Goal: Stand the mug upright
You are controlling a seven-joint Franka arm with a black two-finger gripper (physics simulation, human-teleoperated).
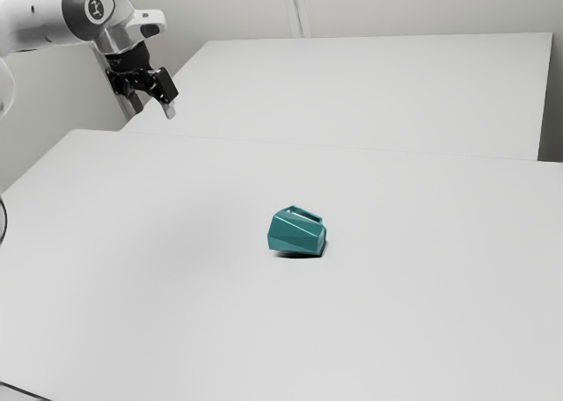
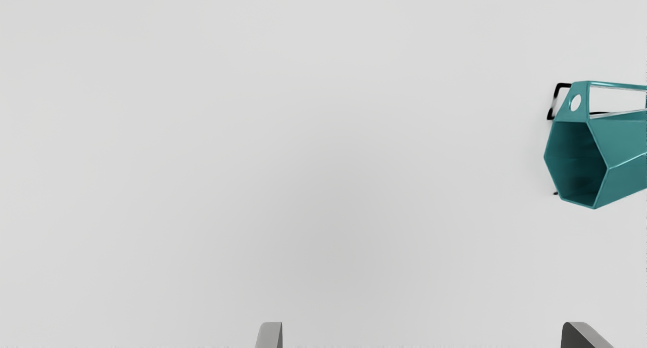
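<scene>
A round dark-and-white emblem (image 1: 96,9) is showing on the arm (image 1: 35,21). Teal mug (image 1: 297,234) is lying on its side on the counter (image 1: 176,295), mouth facing the exterior view's left, long axis running roughly left to right there, handle (image 1: 305,214) sitting uppermost. End effector (image 1: 153,110) is hanging released, fingers spread wide, well apart from the mug.

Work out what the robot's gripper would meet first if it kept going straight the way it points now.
Most likely the bare tabletop: the open gripper points down at it, and the mug lies off to one side. How far down is hard to judge.
</scene>
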